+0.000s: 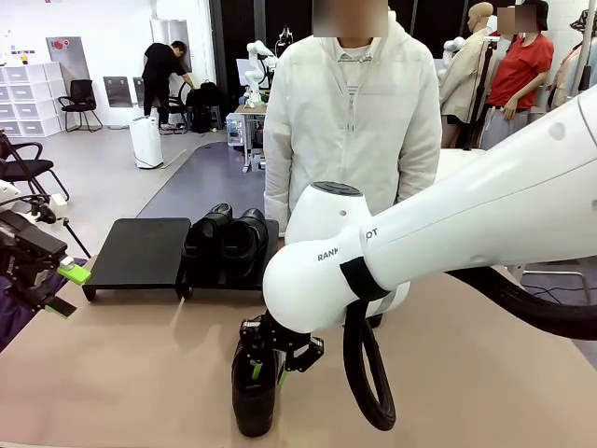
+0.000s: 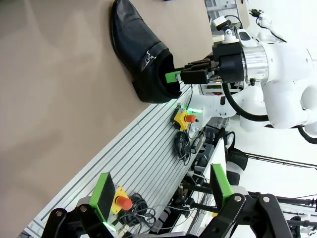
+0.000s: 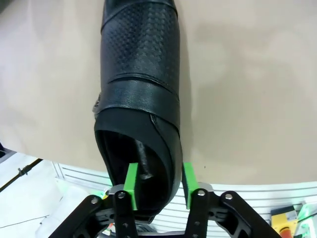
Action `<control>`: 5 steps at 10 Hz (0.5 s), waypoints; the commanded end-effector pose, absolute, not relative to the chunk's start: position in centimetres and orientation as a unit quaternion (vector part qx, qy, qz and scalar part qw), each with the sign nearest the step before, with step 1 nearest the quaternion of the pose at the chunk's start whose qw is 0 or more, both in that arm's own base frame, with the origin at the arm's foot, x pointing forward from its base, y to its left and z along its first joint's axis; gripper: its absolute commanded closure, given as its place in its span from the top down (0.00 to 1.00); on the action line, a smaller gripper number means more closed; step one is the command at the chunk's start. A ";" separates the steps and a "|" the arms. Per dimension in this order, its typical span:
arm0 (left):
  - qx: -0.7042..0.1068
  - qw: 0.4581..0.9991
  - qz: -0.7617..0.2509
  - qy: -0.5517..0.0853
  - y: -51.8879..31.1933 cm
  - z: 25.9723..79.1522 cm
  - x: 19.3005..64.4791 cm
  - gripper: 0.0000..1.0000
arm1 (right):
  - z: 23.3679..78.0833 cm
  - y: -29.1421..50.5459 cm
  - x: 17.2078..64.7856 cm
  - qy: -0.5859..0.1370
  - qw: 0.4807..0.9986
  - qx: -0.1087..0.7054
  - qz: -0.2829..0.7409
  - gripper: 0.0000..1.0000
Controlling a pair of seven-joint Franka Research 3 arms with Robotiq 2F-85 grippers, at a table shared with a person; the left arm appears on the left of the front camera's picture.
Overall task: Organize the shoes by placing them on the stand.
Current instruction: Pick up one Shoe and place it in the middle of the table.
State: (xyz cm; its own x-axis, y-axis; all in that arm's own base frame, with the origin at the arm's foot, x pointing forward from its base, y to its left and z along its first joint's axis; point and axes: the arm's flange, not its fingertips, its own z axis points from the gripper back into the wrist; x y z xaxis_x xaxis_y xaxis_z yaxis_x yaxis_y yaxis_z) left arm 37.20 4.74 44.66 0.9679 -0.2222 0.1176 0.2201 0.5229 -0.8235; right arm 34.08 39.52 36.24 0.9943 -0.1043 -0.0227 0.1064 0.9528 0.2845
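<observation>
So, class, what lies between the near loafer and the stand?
Nothing but bare tan tabletop: the front view shows that stretch between the loafer and the stand.

Bright even light, soft shadow on table (image 1: 140, 373), sheen on shoe (image 3: 141, 74), wrist views w/ edge distortion

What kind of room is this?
Probably a robot lab: a big white robot arm over the table, a yellow box with a red stop button by its edge, and office chairs behind.

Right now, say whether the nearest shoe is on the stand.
Off. The shoe lies on the table, short of the stand.
</observation>
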 end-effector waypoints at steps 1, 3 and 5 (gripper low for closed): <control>-0.471 0.873 -0.125 0.004 4.8 44.8 37.1 1.00 | 37.7 38.8 33.9 -0.019 0.985 0.160 -0.061 1.00; -0.471 0.873 -0.125 0.004 4.8 44.8 37.1 1.00 | 40.3 35.7 33.7 -0.032 0.982 0.180 -0.053 1.00; -0.471 0.873 -0.125 0.004 4.8 44.8 37.1 1.00 | 44.0 30.6 33.3 -0.038 0.976 0.212 -0.032 1.00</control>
